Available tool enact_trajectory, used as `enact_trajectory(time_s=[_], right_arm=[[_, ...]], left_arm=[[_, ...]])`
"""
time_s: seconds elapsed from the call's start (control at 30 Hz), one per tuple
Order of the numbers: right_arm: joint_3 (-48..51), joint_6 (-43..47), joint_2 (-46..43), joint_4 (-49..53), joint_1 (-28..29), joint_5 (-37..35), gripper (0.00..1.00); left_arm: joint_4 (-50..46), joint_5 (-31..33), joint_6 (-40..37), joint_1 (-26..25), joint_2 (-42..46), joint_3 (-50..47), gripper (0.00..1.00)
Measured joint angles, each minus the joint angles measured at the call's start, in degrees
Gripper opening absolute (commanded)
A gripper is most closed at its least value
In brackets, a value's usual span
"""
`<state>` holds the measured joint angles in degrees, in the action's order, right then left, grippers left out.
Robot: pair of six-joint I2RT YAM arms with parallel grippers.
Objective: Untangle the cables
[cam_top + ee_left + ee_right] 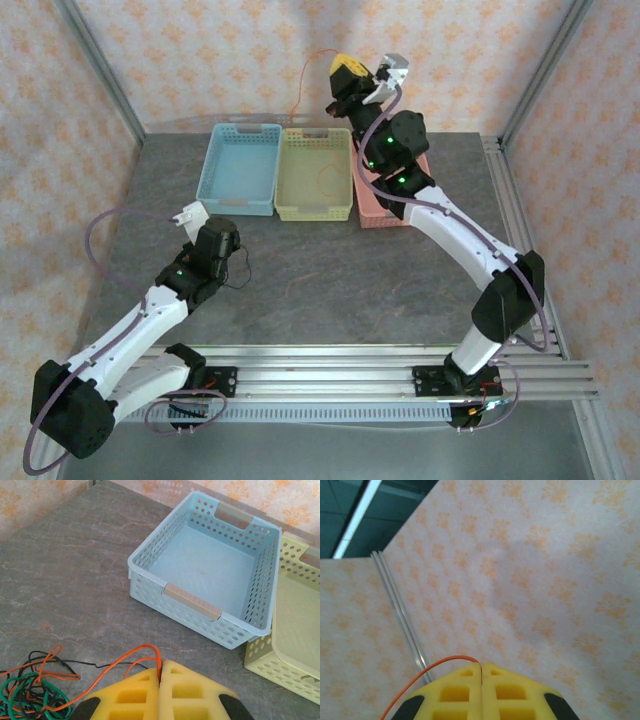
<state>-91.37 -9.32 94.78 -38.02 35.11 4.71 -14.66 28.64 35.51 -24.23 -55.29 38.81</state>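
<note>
Above the far edge of the tabletop (300, 280), the right end effector (481, 670) hangs high over the row of baskets, clenched on a thin orange cable (435, 666) that arcs away from its fingertips and drops toward the baskets. Near the left edge of the tabletop, the left end effector (160, 677) sits low, also clenched, with an orange strand (125, 656) pinched between its pads. Just beside it lies the knot of cables (30, 692): orange, black and green wires looped through one another, resting on the tabletop. Whether both arms hold the same wire I cannot tell.

The step in hand looks like drawing one orange wire free and delivering it to a basket while the left arm anchors the bundle. The next move probably calls for the right arm to come down over the chosen basket and release, so the floppy wire settles inside and does not drape across a rim. The left then needs a fresh grip on a single strand, clear of the green loops.

Along the far edge:
- The blue basket (200, 615) is empty.
- The yellow basket (313, 210) holds a thin orange loop (326, 180) on its floor.
- The pink basket (376, 212) is largely hidden behind the right arm, so its contents cannot be told.
</note>
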Motion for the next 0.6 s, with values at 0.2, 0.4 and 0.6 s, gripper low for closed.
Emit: enact_trajectory(time_s=[0.2,0.4,0.6], right_arm=[[-2.71,-6.12,3.43,-3.72,0.0,2.99,0.0],[-11.1,-8.85,10.88,-6.47,0.0,3.98,0.0],[-21.0,-13.31,21.88,-8.11,0.0,4.57,0.0]], left_arm=[[0.17,0.0,0.0,0.0,0.0,0.0,0.0],[0.2,0.0,0.0,0.0,0.0,0.0,0.0],[0.24,-0.15,0.0,0.0,0.0,0.0,0.0]])
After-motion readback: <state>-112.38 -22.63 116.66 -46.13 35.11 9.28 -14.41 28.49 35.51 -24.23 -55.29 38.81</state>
